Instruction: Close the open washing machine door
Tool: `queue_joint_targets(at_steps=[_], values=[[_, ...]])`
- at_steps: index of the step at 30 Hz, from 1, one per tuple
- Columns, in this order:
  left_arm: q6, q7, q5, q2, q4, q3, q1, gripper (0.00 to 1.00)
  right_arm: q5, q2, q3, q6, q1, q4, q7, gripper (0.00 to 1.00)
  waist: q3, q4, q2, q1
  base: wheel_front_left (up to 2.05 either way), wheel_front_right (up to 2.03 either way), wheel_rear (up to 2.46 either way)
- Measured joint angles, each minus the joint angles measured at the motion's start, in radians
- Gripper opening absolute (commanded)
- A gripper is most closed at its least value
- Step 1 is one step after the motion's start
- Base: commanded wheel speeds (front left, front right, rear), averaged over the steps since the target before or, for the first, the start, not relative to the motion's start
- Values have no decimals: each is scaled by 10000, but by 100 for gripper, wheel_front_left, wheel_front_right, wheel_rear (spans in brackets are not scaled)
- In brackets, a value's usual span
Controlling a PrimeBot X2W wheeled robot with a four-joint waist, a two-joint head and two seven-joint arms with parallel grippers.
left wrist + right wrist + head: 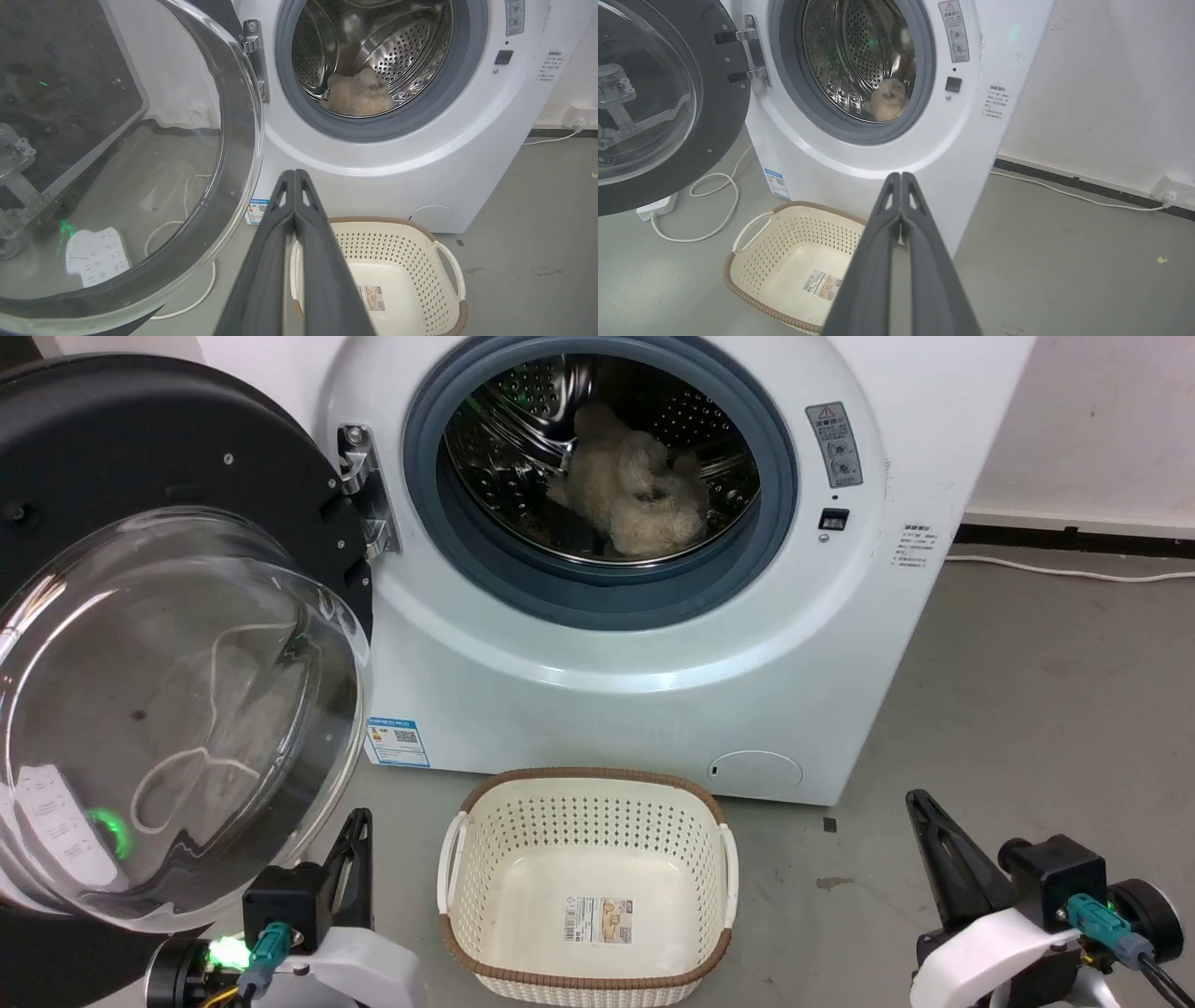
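On the left side of the white washing machine, the big round washing machine door with its shiny black rim and bulging clear glass window hangs wide open on its metal hinge. Inside the shiny metal drum lies a fluffy cream-coloured soft thing. A cream plastic basket with little holes and a brown rim sits on the grey floor right in front of the machine. The left gripper waits low near the door's bottom edge, its two dark fingers pressed together and holding nothing. The right gripper is pinched together too, and empty, well apart from the door. I think a push too near the hinge would hardly move the door. A weak push might leave it not clicked in. The glass is smooth and round, so the fingers could slide off.
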Motion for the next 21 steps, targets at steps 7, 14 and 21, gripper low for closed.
queue_joint_targets(at_steps=[7,14,21], values=[[0,0,0,0,0,0,0,0,0,0,-2,0,0,0,0,0,0,0,0,-1,0,0,0],[13,-6,0,0,6,-42,4,100,15,-2,2,0,0,10,-12,100,2,1,0,0,0,0,0],[25,-113,13,4,4,-169,4,100,104,-4,-77,0,0,27,-113,100,-13,79,0,0,0,0,0]])
